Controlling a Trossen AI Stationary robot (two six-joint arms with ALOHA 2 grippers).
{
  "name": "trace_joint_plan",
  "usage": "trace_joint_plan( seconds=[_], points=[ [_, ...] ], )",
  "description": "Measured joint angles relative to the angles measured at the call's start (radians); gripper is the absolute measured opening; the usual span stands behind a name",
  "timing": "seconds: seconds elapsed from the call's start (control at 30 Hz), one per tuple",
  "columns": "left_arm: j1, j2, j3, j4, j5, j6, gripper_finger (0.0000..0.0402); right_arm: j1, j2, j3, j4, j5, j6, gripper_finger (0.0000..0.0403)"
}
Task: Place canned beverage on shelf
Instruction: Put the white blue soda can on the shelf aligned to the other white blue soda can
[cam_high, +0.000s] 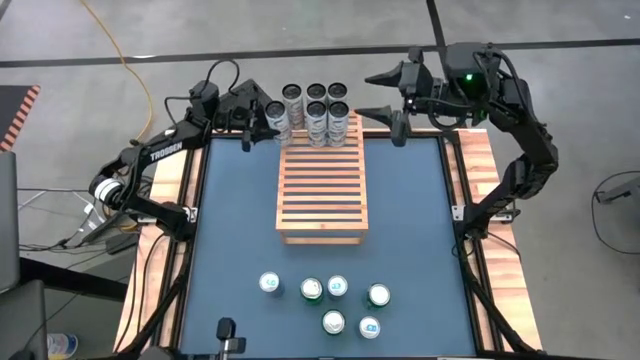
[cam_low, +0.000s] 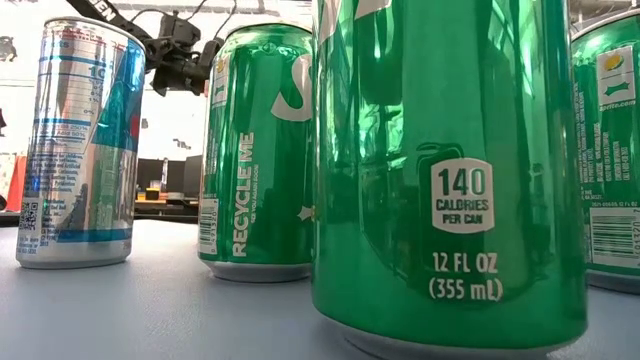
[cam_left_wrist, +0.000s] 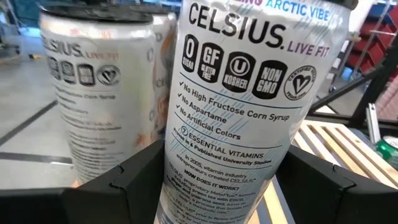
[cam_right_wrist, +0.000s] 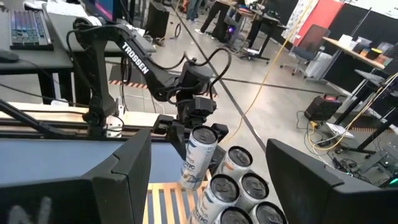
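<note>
My left gripper (cam_high: 266, 124) is shut on a white Celsius can (cam_left_wrist: 233, 118) at the far left corner of the light-brown slatted shelf (cam_high: 322, 185). This can also shows in the right wrist view (cam_right_wrist: 199, 155), tilted a little. Several like cans (cam_high: 318, 105) stand in a cluster on the shelf's far end. My right gripper (cam_high: 393, 98) is open and empty, above the table's far edge to the right of the shelf. Several green and silver cans (cam_high: 335, 300) stand on the blue table near its front edge. My left gripper pinches the Celsius can's side wall (cam_left_wrist: 186, 168) between its two fingers (cam_left_wrist: 118, 183), one on each side. The fingers come level from the table's left side. The can is slightly tilted; whether its base rests on the slats I cannot tell.
A second Celsius can (cam_left_wrist: 93, 81) stands close beside the held one. The shelf's middle and near slats (cam_high: 322, 215) are bare. In the low view, green cans (cam_low: 450, 170) and a silver-blue can (cam_low: 80, 140) fill the foreground. Wooden borders (cam_high: 165, 190) edge the table.
</note>
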Motion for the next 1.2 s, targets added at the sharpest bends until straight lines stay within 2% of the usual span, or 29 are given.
trace_joint_plan(
  seconds=[0.23,0.47,0.57,0.77,1.2],
  points=[
    [0.0,0.0,-0.035,0.095,-0.013,-0.047,0.0256,0.0,0.0,0.0,0.004,0.0,0.027,0.027],
    [-0.053,0.0,-0.046,0.102,-0.018,-0.052,0.0256,0.0,0.0,0.0,0.005,0.0,0.026,0.027],
    [-0.078,0.0,-0.046,0.113,-0.058,-0.038,0.0256,0.0,0.0,0.0,0.004,0.0,0.026,0.027],
    [-0.08,0.0,-0.046,0.109,-0.114,-0.037,0.0256,0.0,0.0,0.0,0.004,0.0,0.024,0.027],
    [-0.097,0.0,-0.047,0.099,-0.157,-0.032,0.0256,0.0,0.0,0.0,0.005,0.0,0.023,0.027]
  ],
)
